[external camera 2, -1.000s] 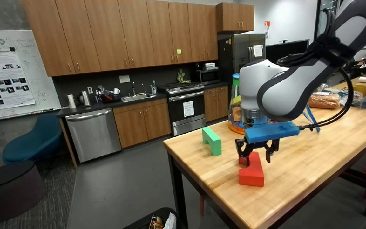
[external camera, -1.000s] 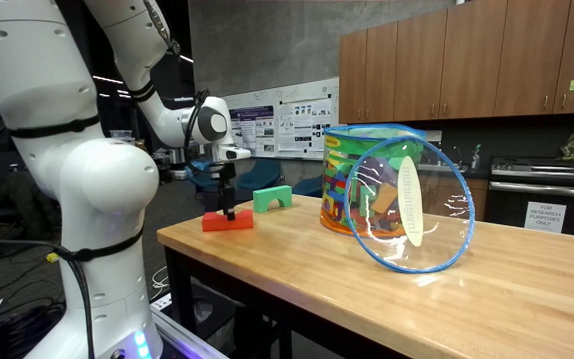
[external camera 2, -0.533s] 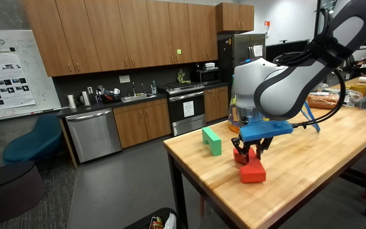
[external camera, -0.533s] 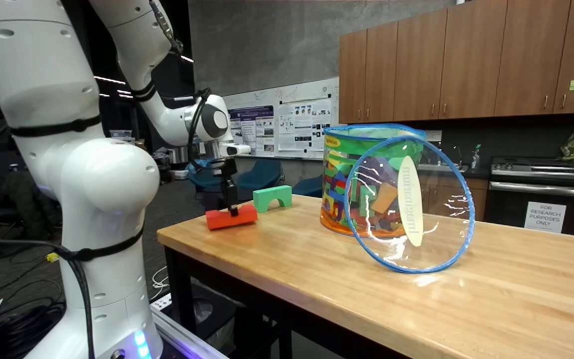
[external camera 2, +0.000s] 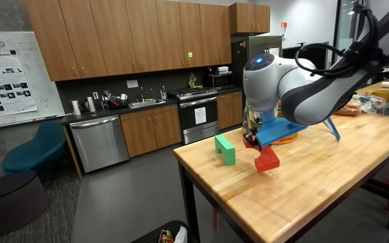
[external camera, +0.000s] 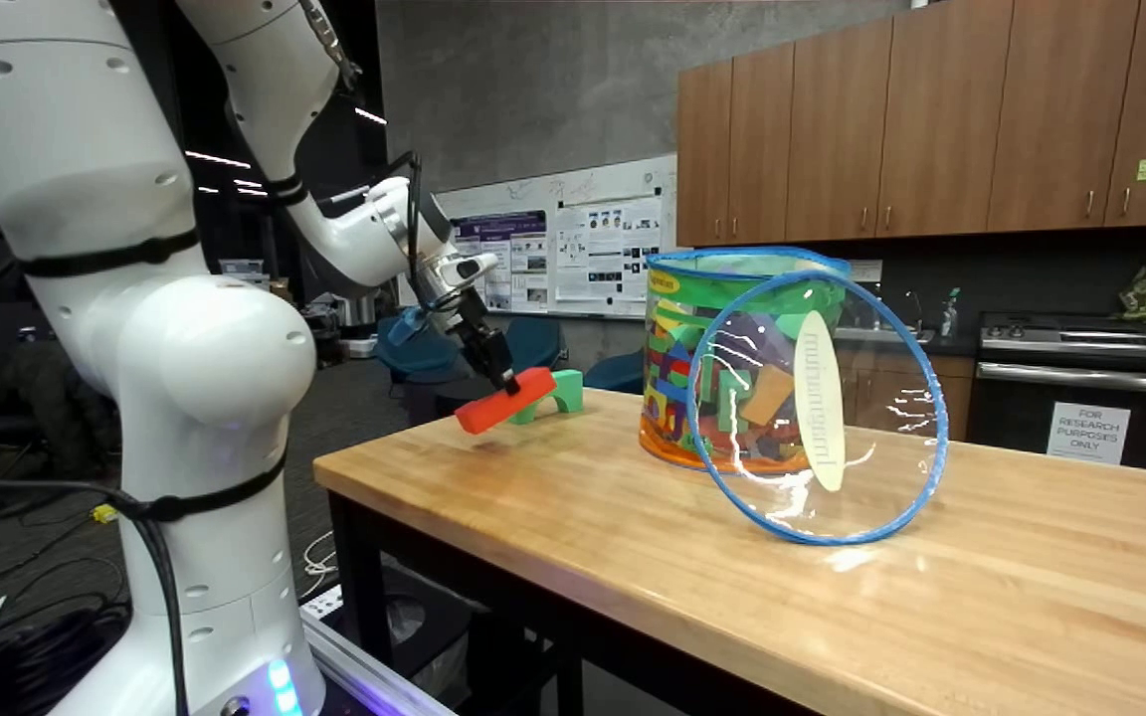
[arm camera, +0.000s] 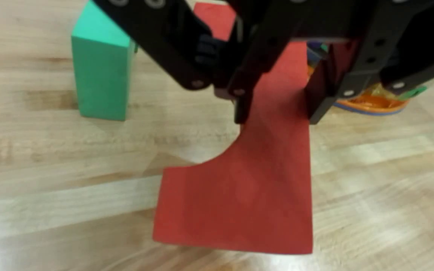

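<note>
Gripper (arm camera: 275, 113) part-closed, pinching the red block (arm camera: 247, 210) by its thin middle | it's tilted over the desk (arm camera: 390, 180), lower centre of wrist view | best here: firm squeeze, smooth swing, wide of the green block (arm camera: 102, 77), upper left!

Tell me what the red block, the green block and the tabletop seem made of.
Red block: probably foam, matte; its face is evenly coloured with no visible grain, though painted wood isn't ruled out. Green block: likely the same, with similarly flat, dull faces. Tabletop: apparently varnished wood; strips of grain show, with patches of glare.
</note>
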Available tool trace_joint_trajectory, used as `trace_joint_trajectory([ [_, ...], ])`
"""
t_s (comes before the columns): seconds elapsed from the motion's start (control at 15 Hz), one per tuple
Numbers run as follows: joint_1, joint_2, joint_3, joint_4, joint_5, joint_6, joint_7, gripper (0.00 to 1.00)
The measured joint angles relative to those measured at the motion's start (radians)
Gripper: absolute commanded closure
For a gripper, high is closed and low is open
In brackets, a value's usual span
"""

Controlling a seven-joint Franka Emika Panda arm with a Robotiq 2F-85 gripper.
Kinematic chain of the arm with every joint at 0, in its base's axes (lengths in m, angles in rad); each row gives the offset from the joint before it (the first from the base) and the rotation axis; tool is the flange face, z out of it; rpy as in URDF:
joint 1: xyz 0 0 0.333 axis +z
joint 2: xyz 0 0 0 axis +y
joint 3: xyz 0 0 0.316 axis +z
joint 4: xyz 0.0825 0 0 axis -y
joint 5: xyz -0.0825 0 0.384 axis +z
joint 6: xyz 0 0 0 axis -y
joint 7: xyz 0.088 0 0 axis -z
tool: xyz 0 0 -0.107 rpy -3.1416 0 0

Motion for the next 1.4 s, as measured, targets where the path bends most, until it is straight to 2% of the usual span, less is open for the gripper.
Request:
trace_joint_trajectory([
  [0.27, 0.011, -0.003, 0.005, 0.007, -0.243, -0.065, 0.062, 0.86],
  [0.67, 0.076, -0.003, -0.006, 0.015, -0.484, -0.2, 0.069, 0.86],
  [1.4, 0.195, 0.031, -0.028, -0.027, -0.661, -0.365, 0.029, 0.86],
])
